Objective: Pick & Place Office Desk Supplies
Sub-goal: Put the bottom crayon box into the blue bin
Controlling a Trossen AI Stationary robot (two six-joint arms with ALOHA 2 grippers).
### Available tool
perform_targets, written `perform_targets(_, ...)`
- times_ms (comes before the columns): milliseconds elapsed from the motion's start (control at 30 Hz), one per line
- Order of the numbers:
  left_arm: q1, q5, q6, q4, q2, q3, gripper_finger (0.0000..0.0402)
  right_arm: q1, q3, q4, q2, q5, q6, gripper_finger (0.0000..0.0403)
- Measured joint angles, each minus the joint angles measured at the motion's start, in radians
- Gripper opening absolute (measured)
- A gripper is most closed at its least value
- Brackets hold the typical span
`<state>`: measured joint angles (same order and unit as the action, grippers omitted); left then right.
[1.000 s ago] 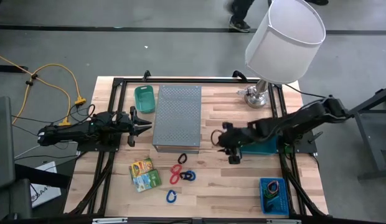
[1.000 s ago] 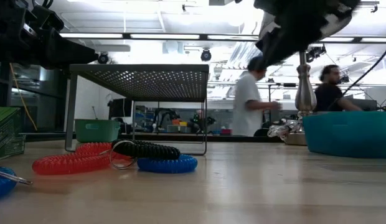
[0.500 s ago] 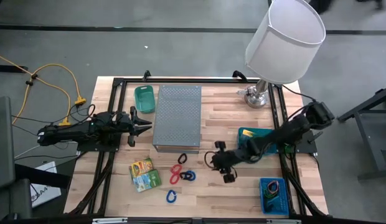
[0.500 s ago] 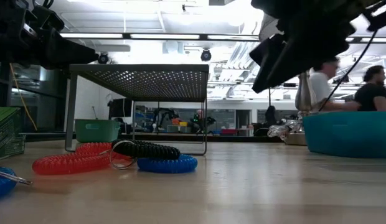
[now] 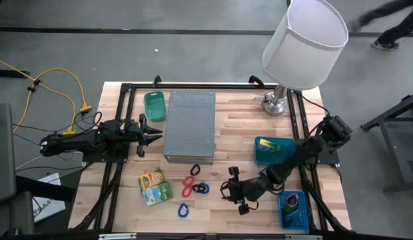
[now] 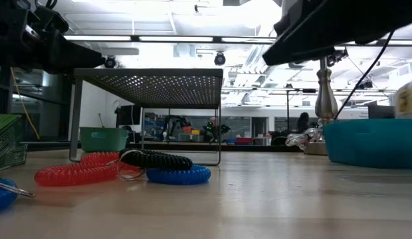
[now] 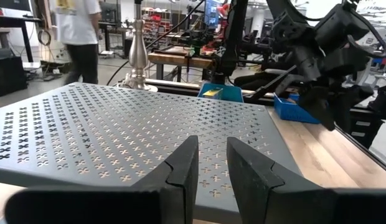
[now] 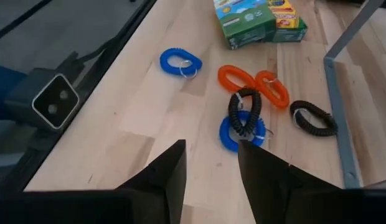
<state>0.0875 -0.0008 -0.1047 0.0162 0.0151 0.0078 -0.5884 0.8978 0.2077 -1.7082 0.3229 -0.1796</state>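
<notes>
Risk: coils overlap, so I may hook two at once

My right tool (image 5: 236,198) hangs over the counter (image 5: 246,133) just beside the coil cluster (image 8: 255,106), jaws parted, holding nothing. The black coil (image 8: 243,111) lies across the blue one (image 8: 233,138); a sloppy descent grabs both or shoves them apart. Left tool (image 7: 210,165) waits, slightly open and empty, at the grey perforated box (image 7: 118,130).

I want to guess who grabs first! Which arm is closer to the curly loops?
Probably the right. Its hand hangs open just beside the loops and faces them. The left hand waits farther off, by the grey box.
</notes>
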Motion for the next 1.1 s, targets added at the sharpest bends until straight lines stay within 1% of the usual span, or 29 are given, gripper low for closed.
perform_targets(1100,0.0,0.0,0.0,0.0,0.0,0.0,0.0079,0.011,0.0,-0.009,-0.002,-0.012,0.0,0.0133)
